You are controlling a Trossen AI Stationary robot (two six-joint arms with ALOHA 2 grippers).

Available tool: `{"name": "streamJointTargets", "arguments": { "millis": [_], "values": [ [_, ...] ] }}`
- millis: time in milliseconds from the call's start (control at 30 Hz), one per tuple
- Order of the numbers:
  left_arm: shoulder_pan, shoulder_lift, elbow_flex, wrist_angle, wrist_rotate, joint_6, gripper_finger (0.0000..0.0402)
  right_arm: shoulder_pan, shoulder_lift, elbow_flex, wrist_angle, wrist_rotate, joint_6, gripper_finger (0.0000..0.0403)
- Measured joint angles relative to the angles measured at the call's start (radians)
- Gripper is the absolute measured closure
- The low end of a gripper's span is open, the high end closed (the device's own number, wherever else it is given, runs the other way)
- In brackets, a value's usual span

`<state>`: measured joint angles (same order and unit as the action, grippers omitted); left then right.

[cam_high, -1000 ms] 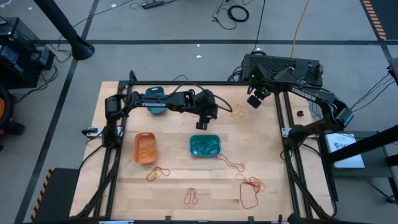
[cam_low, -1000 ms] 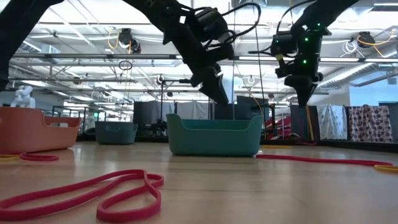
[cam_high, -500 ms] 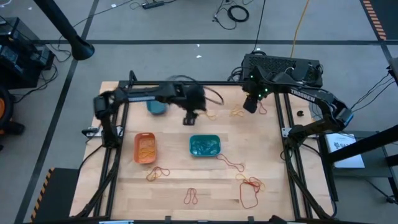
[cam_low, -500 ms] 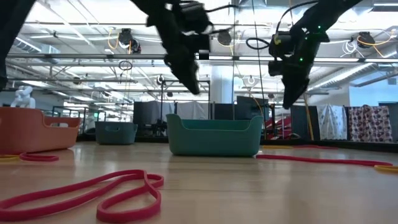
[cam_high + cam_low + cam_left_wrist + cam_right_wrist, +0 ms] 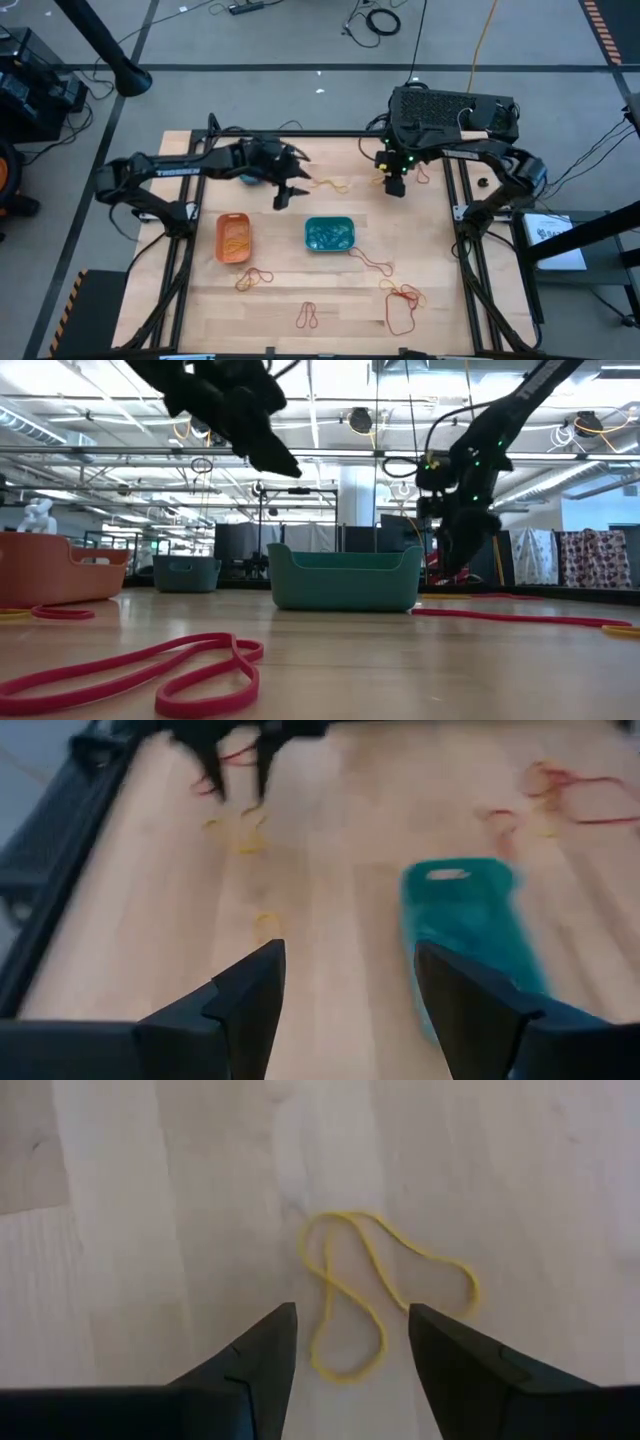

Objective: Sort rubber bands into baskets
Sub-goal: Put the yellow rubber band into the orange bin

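Observation:
My right gripper [image 5: 350, 1348] hangs open, pointing down over a yellow rubber band [image 5: 372, 1288] that lies flat on the table at the far right [image 5: 381, 181]; its fingers stand apart above the band and touch nothing. My left gripper [image 5: 284, 192] is open and empty in the air, left of the teal basket [image 5: 329, 234] and beyond the orange basket [image 5: 234, 239]. The blue basket [image 5: 187, 572] sits far left, mostly hidden under the left arm in the high view. Another yellow band [image 5: 332, 185] lies between the grippers.
Red rubber bands lie near the front edge [image 5: 308, 317], [image 5: 253, 278] and front right [image 5: 403, 303], and one trails from the teal basket [image 5: 372, 263]. A red band [image 5: 420, 175] lies by the right frame rail. The orange basket holds yellow bands.
My left gripper has swung from above the teal basket's far side toward the table's left edge and has risen. My right gripper has come down and toward the near edge, over the yellow band. The bands and baskets have stayed in place.

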<state>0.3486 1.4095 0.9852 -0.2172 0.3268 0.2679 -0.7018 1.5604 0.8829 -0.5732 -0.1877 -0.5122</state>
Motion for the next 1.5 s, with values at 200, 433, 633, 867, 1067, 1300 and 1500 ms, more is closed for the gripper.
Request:
{"name": "streamJointTargets", "arguments": {
  "millis": [200,433,633,867,1067,1300,1500],
  "values": [
    [-0.054,-0.028,-0.091,0.172,0.013,0.025,0.0171,0.042,0.1,0.001,0.114,-0.001,-0.013,0.0215],
    [-0.069,-0.026,-0.149,0.24,0.013,0.026,0.0171,0.055,0.178,0.004,0.148,0.003,-0.059,0.0218],
    [-0.069,-0.025,-0.248,0.459,0.016,0.025,0.0171,0.056,0.149,0.002,0.148,0.045,-0.054,0.032],
    [-0.083,0.022,-0.414,0.94,0.019,-0.097,0.0171,0.055,0.024,0.046,0.141,0.071,-0.057,0.0399],
    [-0.129,0.187,-0.414,1.189,0.018,-0.156,0.0171,0.055,-0.137,0.067,0.173,-0.205,0.002,0.0402],
    [-0.148,0.388,-0.287,1.339,-0.092,-0.149,0.0171,0.143,-0.208,0.067,0.284,-0.387,0.125,0.0402],
    [-0.149,0.47,-0.178,1.335,-0.121,-0.129,0.0171,0.242,-0.209,0.067,0.359,-0.39,0.175,0.0403]
  ]
}}
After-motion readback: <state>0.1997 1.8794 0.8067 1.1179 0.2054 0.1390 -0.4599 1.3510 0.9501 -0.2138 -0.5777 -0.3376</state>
